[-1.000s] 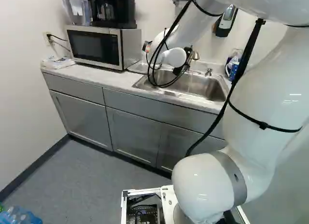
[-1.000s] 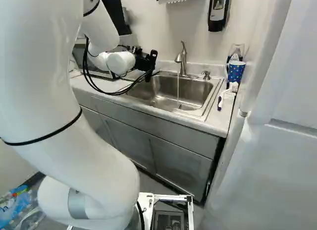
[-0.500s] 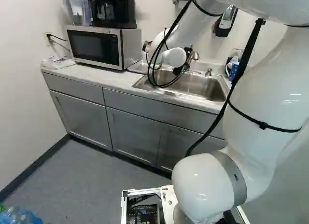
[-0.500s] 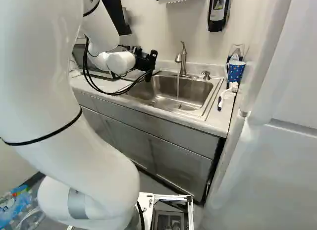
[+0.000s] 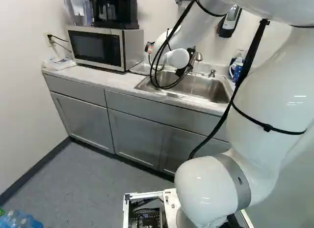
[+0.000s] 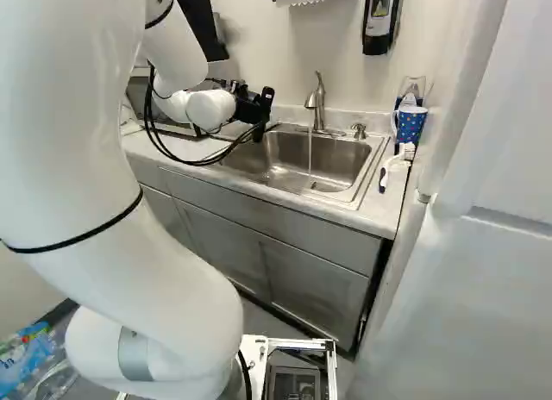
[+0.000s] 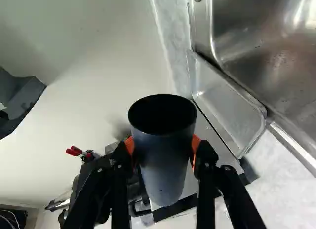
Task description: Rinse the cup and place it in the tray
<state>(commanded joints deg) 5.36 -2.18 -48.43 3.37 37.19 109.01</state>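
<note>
In the right base view, the black hand (image 6: 261,115) hangs by the left end of the sink (image 6: 351,200), while a thin stream of water falls from the faucet (image 6: 318,103). A blue spotted mug (image 6: 410,124) and a brush (image 6: 395,165) are on the bench (image 6: 386,212) at the right.

In the left base view, the microwave (image 5: 96,47) sits on the bench, near the sink.

In the wrist view, the hand (image 7: 163,147) grasps the dark cup (image 7: 160,165), orange pads (image 7: 195,146) pressed to both sides; the clear tray (image 7: 224,103) lies between cup and sink.
</note>
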